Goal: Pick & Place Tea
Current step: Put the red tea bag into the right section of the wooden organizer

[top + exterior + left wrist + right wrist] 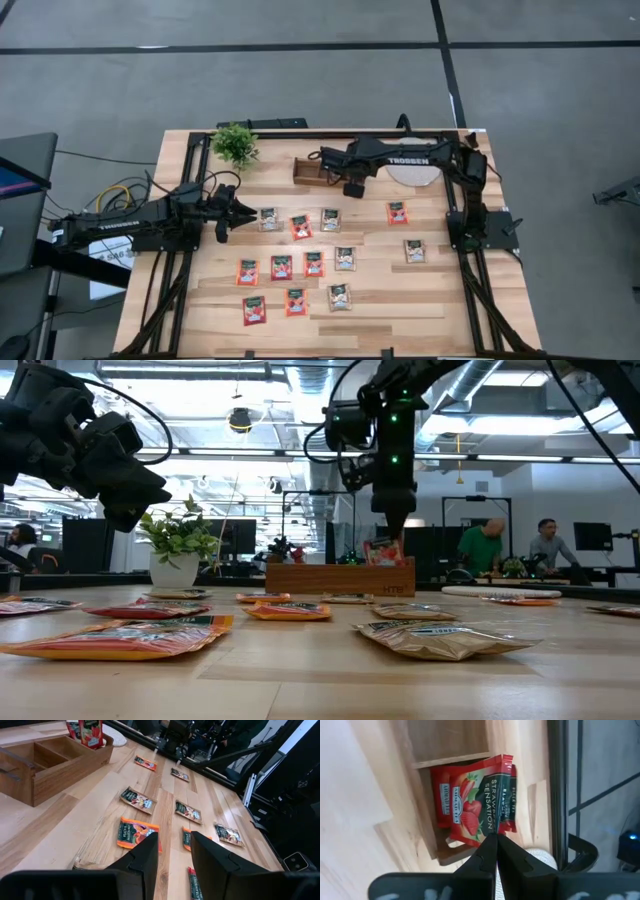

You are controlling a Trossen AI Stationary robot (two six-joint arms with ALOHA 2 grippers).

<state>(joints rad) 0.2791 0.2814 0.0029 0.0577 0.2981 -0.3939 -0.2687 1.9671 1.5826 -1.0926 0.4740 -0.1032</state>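
The desk (420, 310) is a pale wooden slab in a dark frame, with both dark arms reaching in over it. At its far edge stands the brown wooden tray (308, 172), with a small potted plant (235, 144) toward the left and a round pale disc (412, 172) on the other side, partly under the right arm. The right tool (496, 836) hangs over the tray's end compartment, its fingers pressed together on the edge of a red strawberry sachet (487, 805); a second red sachet (446, 800) leans in the same compartment beneath it. The left tool (243, 213) hovers above the desk's left side, near the first sachet of the far row, its fingers apart and holding nothing. The remaining tea sachets (313, 263), red-orange and pale, lie flat in loose rows across the middle of the desk.
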